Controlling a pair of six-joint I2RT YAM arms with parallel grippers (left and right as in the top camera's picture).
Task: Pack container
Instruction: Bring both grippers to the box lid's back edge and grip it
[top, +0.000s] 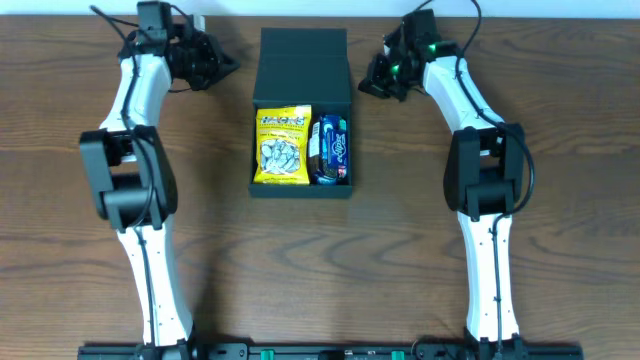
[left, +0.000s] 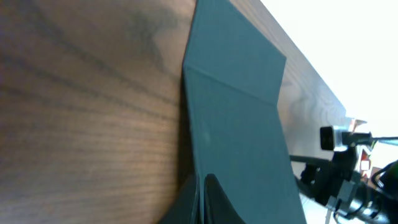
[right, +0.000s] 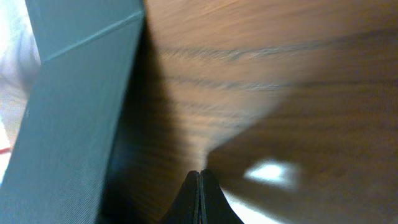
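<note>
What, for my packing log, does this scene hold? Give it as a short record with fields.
container: dark box, lid open and folded back
contents: yellow snack packet and blue packet, side by side inside
left gripper: shut, holding nothing, beside the lid
right gripper: shut, holding nothing, on the lid's other side
table: brown wood

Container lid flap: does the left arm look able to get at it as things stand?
Probably yes. The left gripper sits shut close beside the laid-back lid flap of the container, and nothing shows between them in the overhead view. Its jaws would have to open first to take the edge.
</note>
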